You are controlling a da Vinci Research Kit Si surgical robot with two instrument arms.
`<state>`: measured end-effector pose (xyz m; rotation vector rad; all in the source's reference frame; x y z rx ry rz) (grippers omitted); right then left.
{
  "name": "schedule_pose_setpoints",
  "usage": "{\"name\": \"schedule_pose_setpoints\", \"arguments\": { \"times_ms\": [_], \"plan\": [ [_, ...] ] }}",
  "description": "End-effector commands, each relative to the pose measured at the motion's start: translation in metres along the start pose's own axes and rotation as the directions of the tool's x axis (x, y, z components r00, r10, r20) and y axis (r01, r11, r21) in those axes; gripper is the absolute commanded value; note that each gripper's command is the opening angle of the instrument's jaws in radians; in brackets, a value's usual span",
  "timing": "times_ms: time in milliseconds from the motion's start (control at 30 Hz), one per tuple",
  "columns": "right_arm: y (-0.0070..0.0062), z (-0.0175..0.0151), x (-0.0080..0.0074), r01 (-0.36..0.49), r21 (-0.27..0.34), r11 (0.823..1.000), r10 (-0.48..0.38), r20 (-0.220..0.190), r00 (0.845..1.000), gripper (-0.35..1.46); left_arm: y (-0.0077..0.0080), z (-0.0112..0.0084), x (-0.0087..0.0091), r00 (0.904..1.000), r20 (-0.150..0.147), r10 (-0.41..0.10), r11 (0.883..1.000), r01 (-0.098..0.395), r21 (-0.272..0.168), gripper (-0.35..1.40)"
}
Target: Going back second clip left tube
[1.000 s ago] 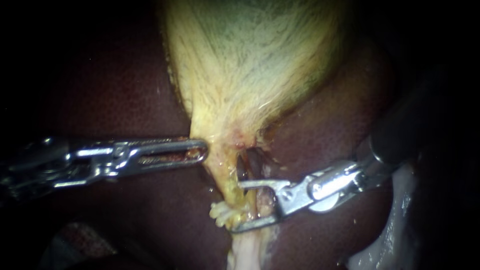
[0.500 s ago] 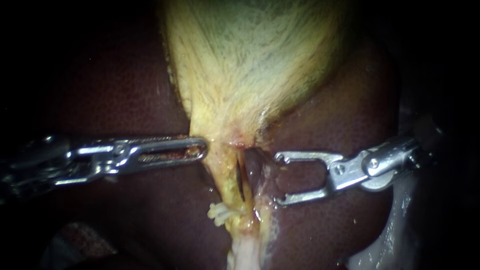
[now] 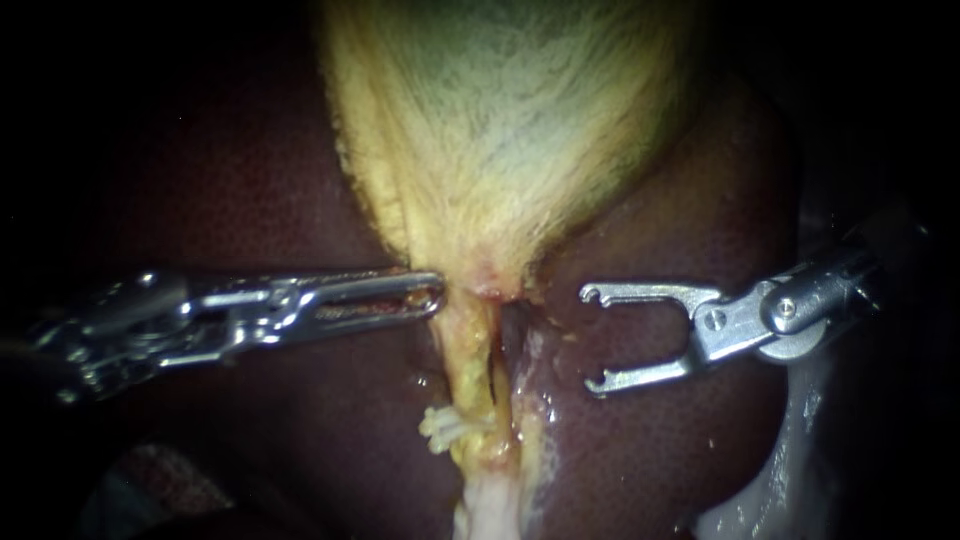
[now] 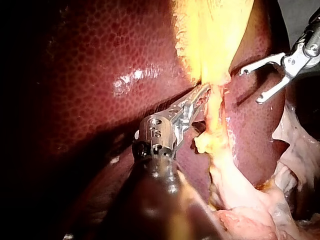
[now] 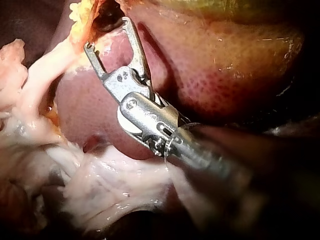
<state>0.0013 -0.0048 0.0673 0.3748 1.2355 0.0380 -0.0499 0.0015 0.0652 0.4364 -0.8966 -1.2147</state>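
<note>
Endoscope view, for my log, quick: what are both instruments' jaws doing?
Left instrument: shut on the gallbladder at its neck edge.
Right instrument: open, holding nothing.

Endoscope: light lands dead centre. The gallbladder (image 3: 500, 130) past both tips is brightest, and it falls to black behind both shafts. The left instrument (image 3: 435, 295) and right instrument (image 3: 590, 338) throw hard glints off bare metal.

Left wrist cam: the gallbladder ahead of the jaws is blown out. There's a wet glare patch on the liver (image 4: 135, 80) beside the instrument, and the shaft near the camera sits in deep shadow.

Right wrist cam: the pale tissue (image 5: 100, 185) beside the instrument is bright, the shaft end is dark, and the liver close under the jaws is lit.
</note>
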Motion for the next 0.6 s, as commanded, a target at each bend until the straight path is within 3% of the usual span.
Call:
{"name": "schedule_pose_setpoints", "arguments": {
  "times_ms": [33, 600],
  "plan": [
    [0.0000, 0.0000, 0.0000, 0.000, 0.000, 1.000, 0.000, 0.000, 1.000, 0.60, 0.0000, 0.0001, 0.0000, 1.0000, -0.002, 0.002, 1.000, -0.002, 0.000, -0.35],
    [-0.0002, -0.0001, 0.0001, 0.000, 0.000, 1.000, 0.000, 0.000, 1.000, 0.60, 0.0001, 0.0004, 0.0000, 1.0000, -0.002, 0.002, 1.000, -0.002, 0.000, -0.35]
  ]
}}
